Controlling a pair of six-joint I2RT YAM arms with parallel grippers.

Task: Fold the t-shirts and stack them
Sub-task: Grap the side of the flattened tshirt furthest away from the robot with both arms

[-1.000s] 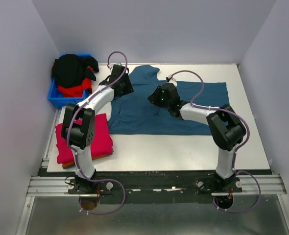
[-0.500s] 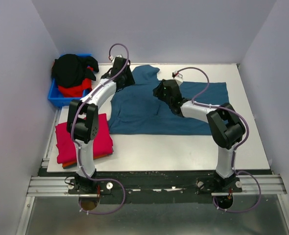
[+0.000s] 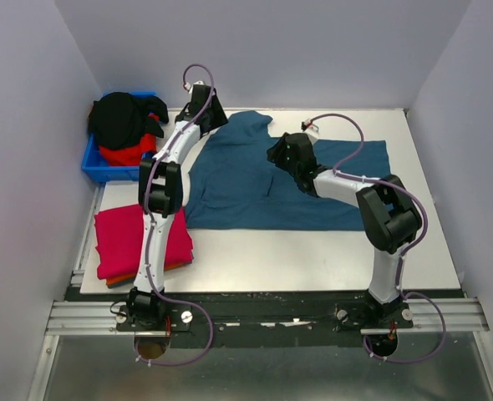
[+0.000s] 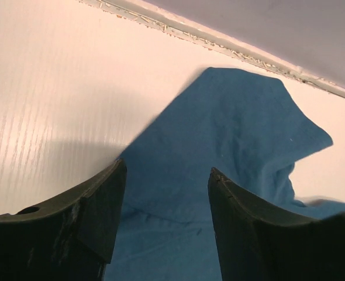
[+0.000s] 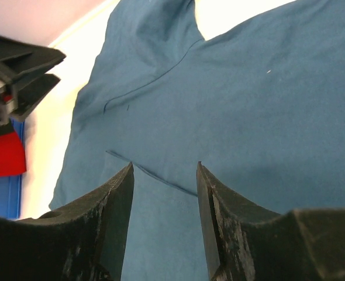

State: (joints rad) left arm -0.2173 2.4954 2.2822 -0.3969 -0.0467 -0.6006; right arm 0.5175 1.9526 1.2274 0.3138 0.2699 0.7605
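One black shirt [image 3: 119, 119] tops a red shirt [image 3: 131, 154] in the bin [image 3: 94, 168] far left. Near left, a pink shirt [image 3: 138, 238] lies folded. The left gripper [image 4: 166, 170] hovers released over the teal shirt [image 3: 255, 188], at its far-left sleeve. The teal shirt is spread mid-table. The right gripper [image 5: 165, 170] hangs above its middle, jaws apart, grasping nothing.

blue bin [image 3: 96, 170] at far-left corner of white table [image 3: 313, 251]
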